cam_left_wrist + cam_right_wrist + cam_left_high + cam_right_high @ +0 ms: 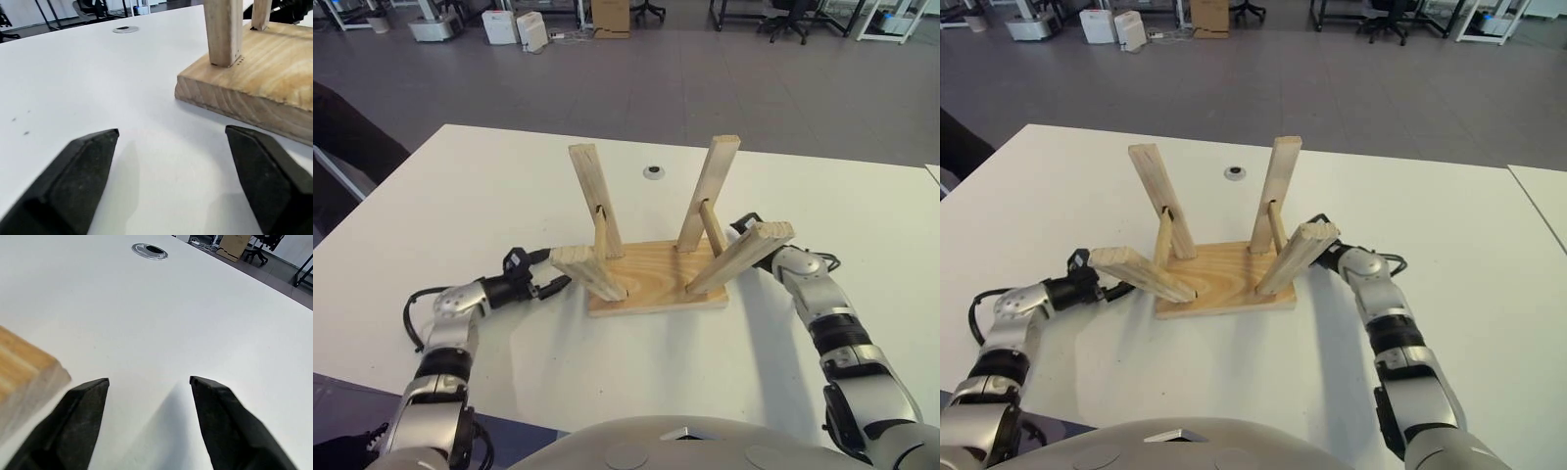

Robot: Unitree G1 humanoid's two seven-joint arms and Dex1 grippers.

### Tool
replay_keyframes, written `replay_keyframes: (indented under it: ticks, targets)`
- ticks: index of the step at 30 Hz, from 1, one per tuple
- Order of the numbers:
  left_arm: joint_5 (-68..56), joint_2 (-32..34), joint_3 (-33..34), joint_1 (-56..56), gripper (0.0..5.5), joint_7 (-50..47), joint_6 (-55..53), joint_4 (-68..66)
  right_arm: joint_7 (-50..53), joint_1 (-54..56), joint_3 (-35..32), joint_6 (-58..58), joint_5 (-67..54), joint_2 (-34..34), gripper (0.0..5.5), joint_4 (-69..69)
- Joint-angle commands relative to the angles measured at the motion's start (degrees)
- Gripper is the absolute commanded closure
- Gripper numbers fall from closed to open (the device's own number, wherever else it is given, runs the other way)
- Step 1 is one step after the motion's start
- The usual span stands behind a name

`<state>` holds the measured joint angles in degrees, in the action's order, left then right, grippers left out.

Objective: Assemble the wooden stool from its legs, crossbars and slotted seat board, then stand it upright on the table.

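Note:
The stool lies upside down mid-table, its seat board (656, 282) flat on the surface. Four legs splay upward: back left (597, 196), back right (710, 191), front left (589, 271), front right (741, 257). A short crossbar (601, 235) joins the left pair and another (713, 227) the right pair. My left gripper (553, 286) moves low over the table just left of the board, open and holding nothing; its wrist view shows the gripper (171, 161) facing the board's edge (259, 73). My right gripper (146, 401) is open and apart from the board's corner (24, 377), behind the front right leg.
A round cable grommet (654, 173) sits in the white table (460, 206) behind the stool. Bare tabletop surrounds the stool on all sides. The table's far edge runs just past the grommet, with open floor beyond.

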<state>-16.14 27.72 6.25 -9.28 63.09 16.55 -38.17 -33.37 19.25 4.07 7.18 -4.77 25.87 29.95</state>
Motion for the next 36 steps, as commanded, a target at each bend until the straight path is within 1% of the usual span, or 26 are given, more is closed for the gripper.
replay_keyframes:
  ticks: [1,4,7,8,9,10,11,13,15,16,17,19,23,29,33,36]
  targets:
    - [-1.49,1.14,3.22,10.9,2.05,-7.05,-7.17,15.28,-8.47,-7.59,-2.39,1.98,-2.51,6.83,3.09,-5.33]
    - [-3.0,-0.16,3.5,17.84,2.61,-14.07,-18.33,27.35,-14.15,-12.98,-2.31,4.74,-5.16,9.45,3.69,-11.99]
    - [-7.87,-0.59,3.22,21.86,3.26,-18.14,-31.35,39.94,-15.17,-16.72,-2.65,7.48,-6.64,9.71,4.36,-16.94]
    - [-7.91,-1.19,3.26,22.47,3.52,-20.85,-33.83,43.41,-14.87,-17.46,-2.6,8.39,-6.89,9.29,4.61,-18.17]
    - [-4.99,-2.2,2.92,22.23,3.55,-26.5,-36.26,45.72,-14.44,-18.13,-2.55,9.04,-7.12,8.86,4.88,-19.43]
    - [-4.59,-3.86,3.69,21.26,3.8,-31.05,-37.99,46.58,-14.11,-18.6,-2.59,9.62,-7.51,8.37,5.1,-20.53]
    - [-4.81,-4.94,4.22,20.34,3.91,-32.7,-37.76,46.69,-13.77,-18.89,-2.66,10.01,-7.72,7.96,5.27,-21.43]
    - [-6.4,-6.11,4.65,20.23,4.24,-32.61,-36.18,47.61,-13.35,-19.13,-2.77,10.59,-8.09,7.41,5.5,-22.43]
    - [-8.34,-4.29,2.51,22.28,4.65,-27.15,-37.46,48.45,-13.46,-19.61,-2.61,11.04,-8.31,7.3,5.5,-23.36]
    - [-8.2,-3.24,1.19,23.07,4.88,-25.06,-37.98,48.43,-13.76,-20.0,-2.51,11.25,-8.46,7.34,5.5,-23.89]
    - [-7.23,-2.12,-0.35,23.51,4.99,-23.13,-37.53,47.51,-14.55,-20.55,-2.3,11.8,-8.92,7.53,5.5,-24.9]
    - [-5.65,-0.36,-2.08,24.02,5.45,-20.63,-36.56,46.11,-16.02,-21.56,-1.99,12.53,-9.68,8.19,5.5,-26.85]
    - [-3.84,1.15,-3.31,24.03,5.48,-18.36,-34.25,44.22,-18.9,-23.08,-1.82,13.9,-11.28,9.57,5.5,-30.19]
    - [-4.11,0.83,-8.9,25.05,5.48,-14.79,-34.57,47.29,-21.47,-23.08,-0.32,15.2,-11.59,10.57,5.5,-32.19]
    - [-3.04,-0.53,-13.38,22.68,5.48,-14.58,-34.85,47.95,-22.54,-22.13,1.79,15.83,-11.82,9.75,5.5,-33.75]
    - [-3.13,-0.72,-12.63,21.33,5.48,-15.71,-34.53,47.99,-23.75,-22.72,1.93,17.69,-13.88,9.96,5.5,-36.92]
